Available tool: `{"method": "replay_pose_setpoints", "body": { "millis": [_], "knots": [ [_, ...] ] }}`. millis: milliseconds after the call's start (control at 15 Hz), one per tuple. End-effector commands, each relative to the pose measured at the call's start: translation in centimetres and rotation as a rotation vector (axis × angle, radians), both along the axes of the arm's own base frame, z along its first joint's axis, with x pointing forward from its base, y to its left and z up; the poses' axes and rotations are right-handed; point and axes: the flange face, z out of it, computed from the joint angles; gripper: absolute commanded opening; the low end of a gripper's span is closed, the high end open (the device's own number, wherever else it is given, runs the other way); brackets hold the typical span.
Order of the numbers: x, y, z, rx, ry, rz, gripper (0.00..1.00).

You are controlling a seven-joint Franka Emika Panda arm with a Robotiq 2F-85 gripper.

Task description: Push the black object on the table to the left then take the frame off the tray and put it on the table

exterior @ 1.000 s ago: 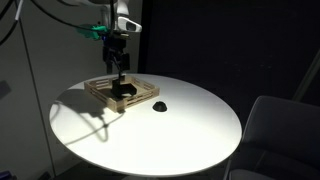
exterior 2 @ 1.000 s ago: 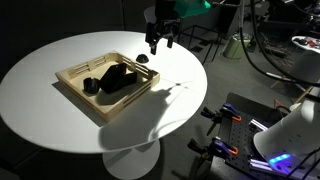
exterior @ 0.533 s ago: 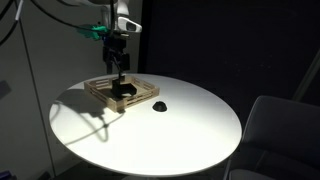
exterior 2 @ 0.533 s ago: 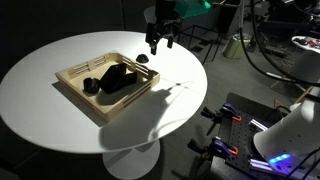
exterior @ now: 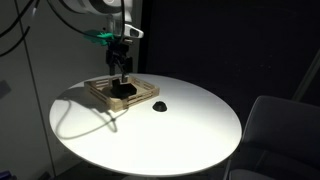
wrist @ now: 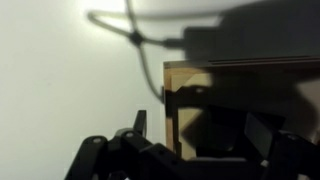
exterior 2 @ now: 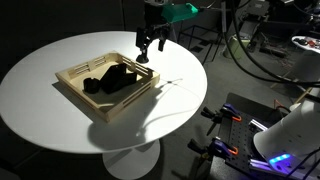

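The tray [exterior: 100, 92] sits on the white table [exterior: 190, 130], with the flat black frame [exterior: 126, 92] lying in it. The black object [exterior: 160, 106] rests on the table just beside the tray. In an exterior view the frame [exterior 2: 120, 77] and a small upright black block [exterior 2: 90, 86] lie in the tray [exterior 2: 100, 104]. There the black object cannot be told apart from the fingers. My gripper [exterior: 121, 74] [exterior 2: 149, 52] is open and empty, hovering over the tray's edge. The wrist view shows open fingers [wrist: 198, 135] above the tray's rim [wrist: 171, 105].
A grey chair [exterior: 275, 130] stands by the table's edge. Lab equipment and cables [exterior 2: 265, 120] crowd the floor beside the table [exterior 2: 40, 120]. The robot's cable casts a shadow across the table top [wrist: 60, 80].
The gripper has moved only slightly and is still over the tray's edge. The frame, tray and block have not moved.
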Motion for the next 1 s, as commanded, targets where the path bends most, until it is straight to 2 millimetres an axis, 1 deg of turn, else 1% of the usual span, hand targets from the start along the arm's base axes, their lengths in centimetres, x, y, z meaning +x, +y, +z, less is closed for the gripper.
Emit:
{"method": "replay_pose_setpoints", "body": {
  "millis": [0,200,400,667,933],
  "knots": [
    [3.1,1.4,-0.6,0.035,0.011,0.095,1.00],
    [4.7,2.8,-1.4,0.070,0.027,0.220,1.00],
    [5.4,3.8,-2.1,0.101,0.068,0.352,1.00],
    [6.1,4.1,-2.9,0.110,0.144,0.493,1.00],
    [7.3,4.3,-3.4,0.056,0.132,0.577,1.00]
  ]
}}
